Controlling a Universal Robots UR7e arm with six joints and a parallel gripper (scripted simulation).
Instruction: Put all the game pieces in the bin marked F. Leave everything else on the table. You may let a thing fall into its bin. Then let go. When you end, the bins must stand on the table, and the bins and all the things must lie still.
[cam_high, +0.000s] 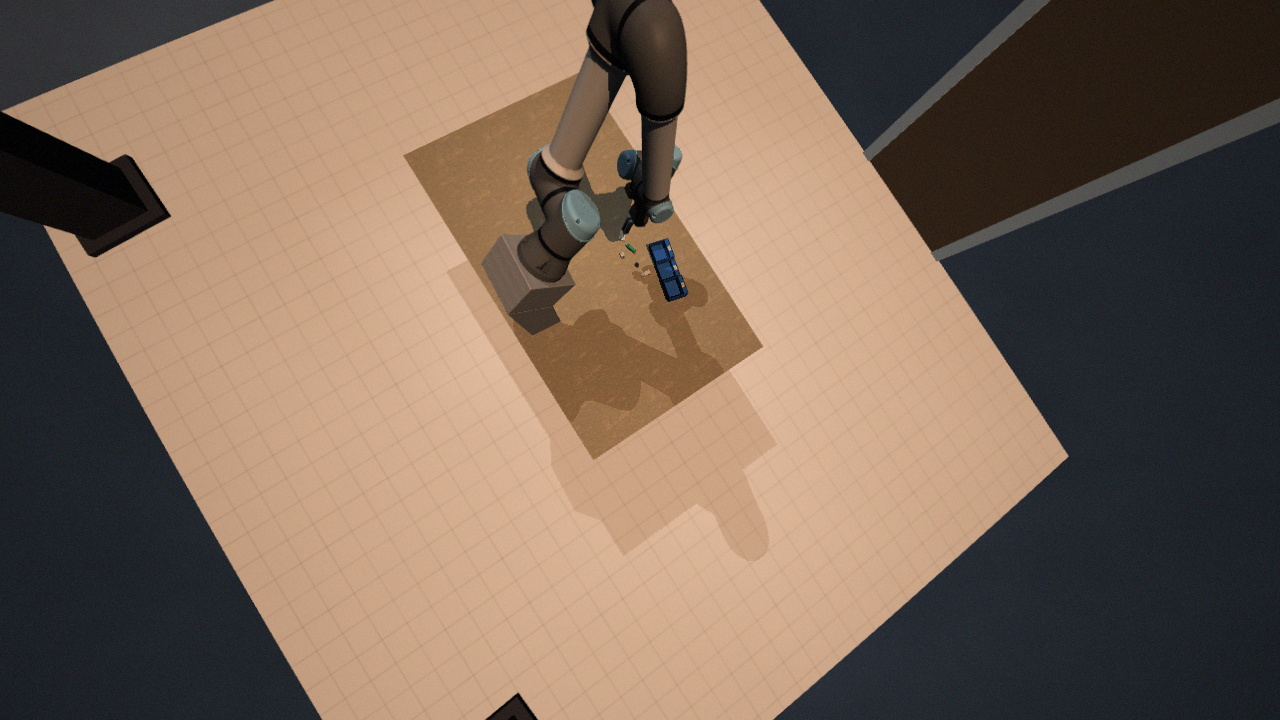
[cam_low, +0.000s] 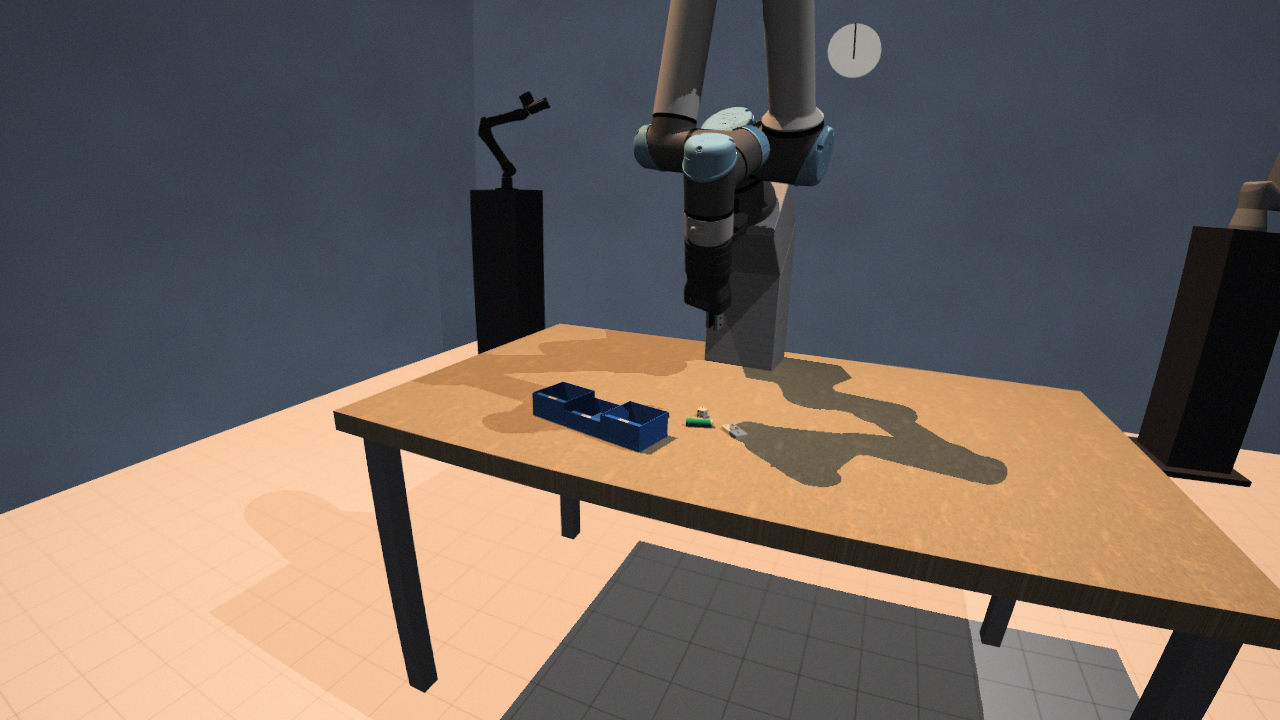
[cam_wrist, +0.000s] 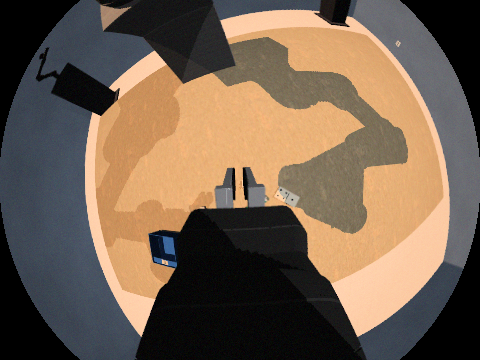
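On my bench sits a dark blue bin row (cam_low: 599, 416) of three open-topped compartments joined end to end; I cannot read which is F. Just beside its end lie a small pale cube (cam_low: 703, 411), a green cylinder (cam_low: 697, 421) on its side, and, slightly farther off, a flat domino (cam_low: 734, 430) with dots.
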